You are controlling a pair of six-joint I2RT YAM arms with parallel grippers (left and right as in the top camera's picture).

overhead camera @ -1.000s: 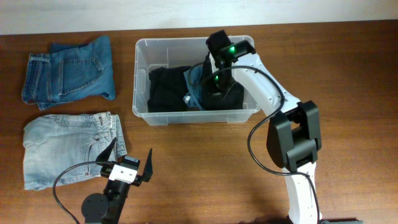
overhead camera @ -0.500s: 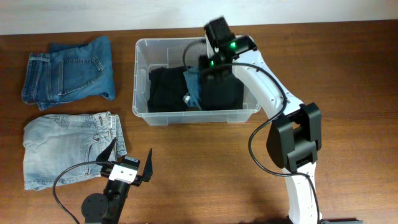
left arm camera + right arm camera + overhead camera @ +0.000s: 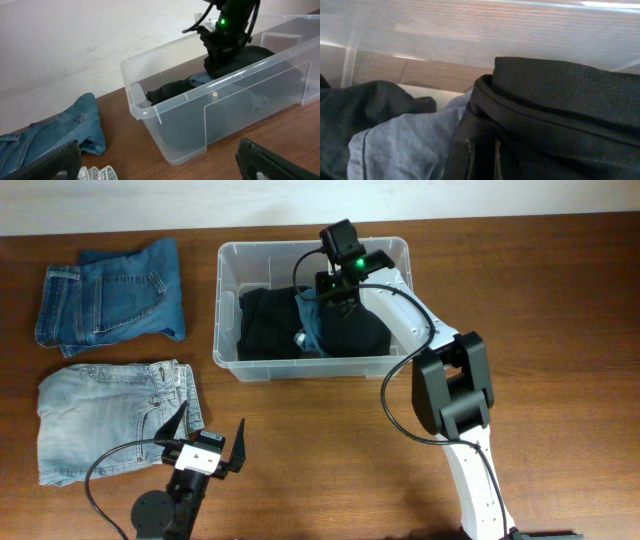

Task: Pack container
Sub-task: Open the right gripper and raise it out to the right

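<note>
Well left of the container (image 3: 228,362), two folded jeans lie on the table (image 3: 560,300). The dark blue pair (image 3: 110,295) is level with its far half, and the pale pair (image 3: 110,420) sits nearer than its front wall. The left gripper (image 3: 207,438) hangs in front of the container's left front corner, apart from it and just beside the pale pair. Its jaws are spread wide with nothing between them, and in the left wrist view one finger (image 3: 47,162) shows at each lower corner.

The container stands at the far middle of the table, long side facing the arms. Inside it, black clothing (image 3: 265,325) fills the left part. A light blue garment (image 3: 312,320) lies at the middle, and a folded black garment (image 3: 360,330) lies on the right.

The right gripper (image 3: 336,292) reaches down into the container over that folded garment, near the back wall. Its fingers are nearly shut.
</note>
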